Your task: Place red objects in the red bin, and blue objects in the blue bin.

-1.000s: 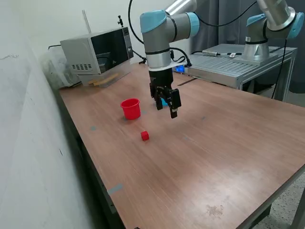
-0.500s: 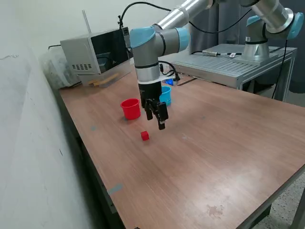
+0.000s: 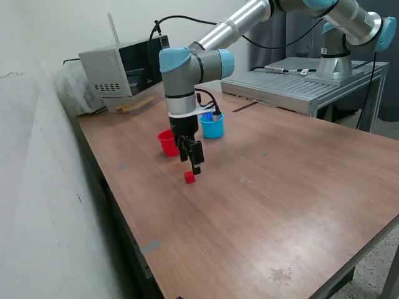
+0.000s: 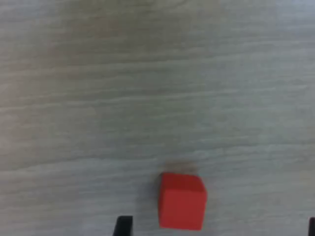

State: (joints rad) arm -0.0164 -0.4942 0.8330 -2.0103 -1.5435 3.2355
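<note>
A small red cube [image 3: 189, 177] lies on the wooden table, a short way in front of the red cup [image 3: 167, 142]. My gripper [image 3: 192, 163] hangs open just above the cube and holds nothing. It covers part of the red cup's side. The light blue cup [image 3: 212, 126] stands behind the arm, beside the red cup. In the wrist view the red cube [image 4: 182, 200] sits between my two dark fingertips [image 4: 123, 226], closer to one of them, with my gripper [image 4: 216, 228] spread wide. No dark blue cube shows clearly on the table.
A microwave [image 3: 126, 68] stands at the back on the exterior view's left. On the right, a second arm [image 3: 349, 34] stands on a metal platform [image 3: 293, 84]. A wall runs along the left table edge. A blue tape mark [image 3: 149, 247] lies near the front edge.
My arm has swung from over the blue cup toward the exterior view's left and down, ending above the red cube. The blue cup has come into full view. The gripper stayed open.
</note>
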